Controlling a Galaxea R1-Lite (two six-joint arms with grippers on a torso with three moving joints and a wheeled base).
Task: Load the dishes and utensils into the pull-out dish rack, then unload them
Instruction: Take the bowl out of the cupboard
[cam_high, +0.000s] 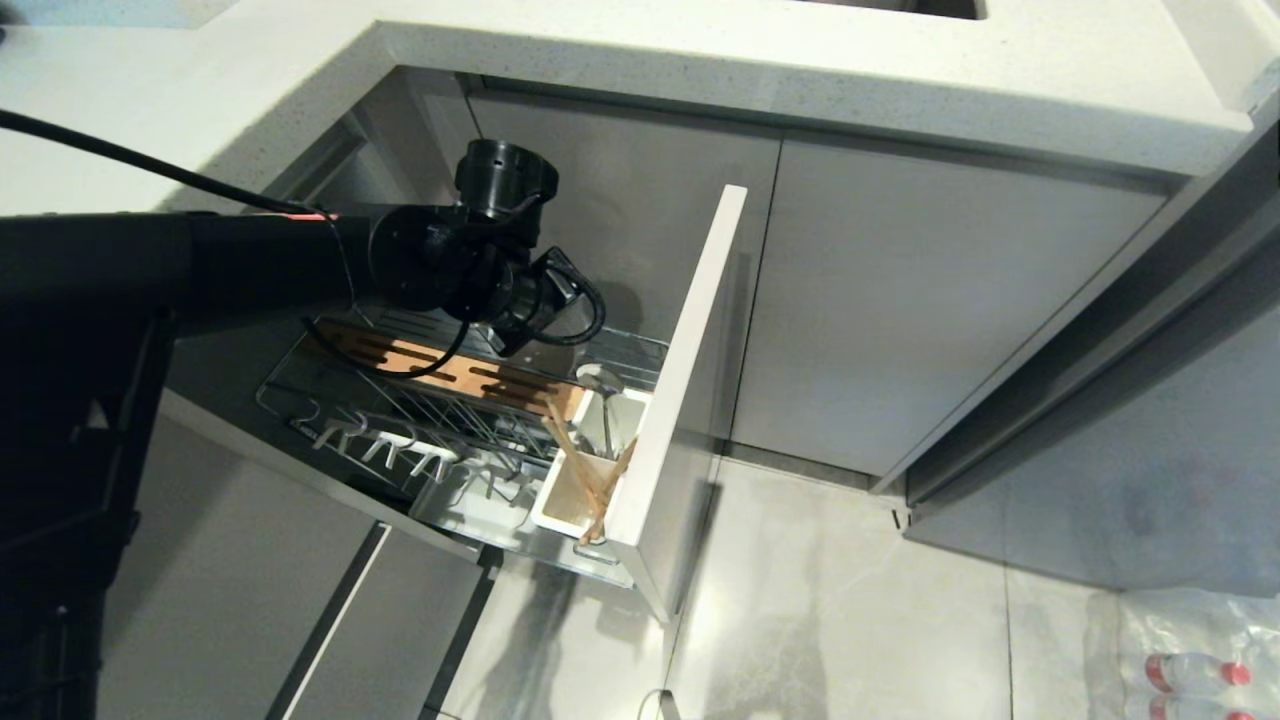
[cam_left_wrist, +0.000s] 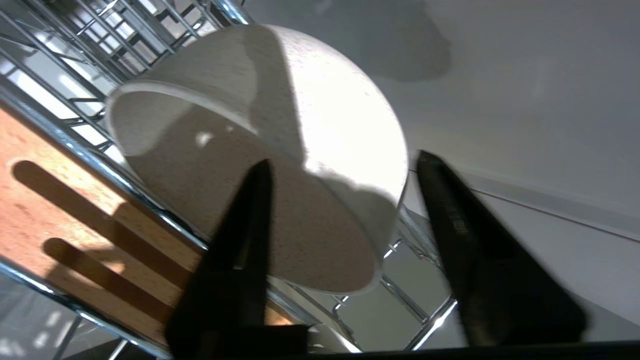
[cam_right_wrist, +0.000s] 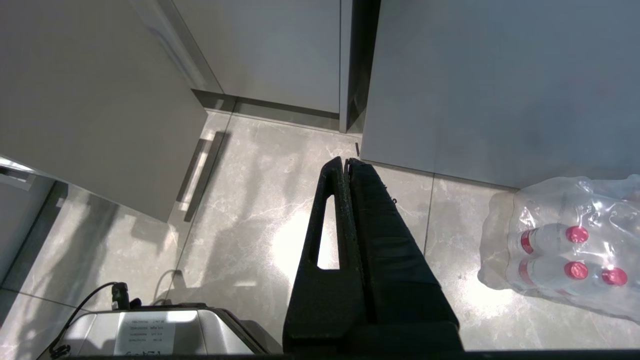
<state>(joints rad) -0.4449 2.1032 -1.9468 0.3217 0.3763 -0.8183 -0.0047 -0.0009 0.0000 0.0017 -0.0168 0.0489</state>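
Chopsticks (cam_high: 590, 480) and spoon (cam_high: 600, 385) in the rack (cam_high: 470, 400); left gripper (cam_left_wrist: 340, 190) half-open, straddling the bowl (cam_left_wrist: 280, 150) rim; plate nowhere visible; unloading apparently remaining.

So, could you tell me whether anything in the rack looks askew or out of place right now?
The white bowl lies tipped on its side against the rack's wires beside the wooden strip, not upright. The chopsticks lean crossed in the utensil cup. Nothing looks spilled or damaged.
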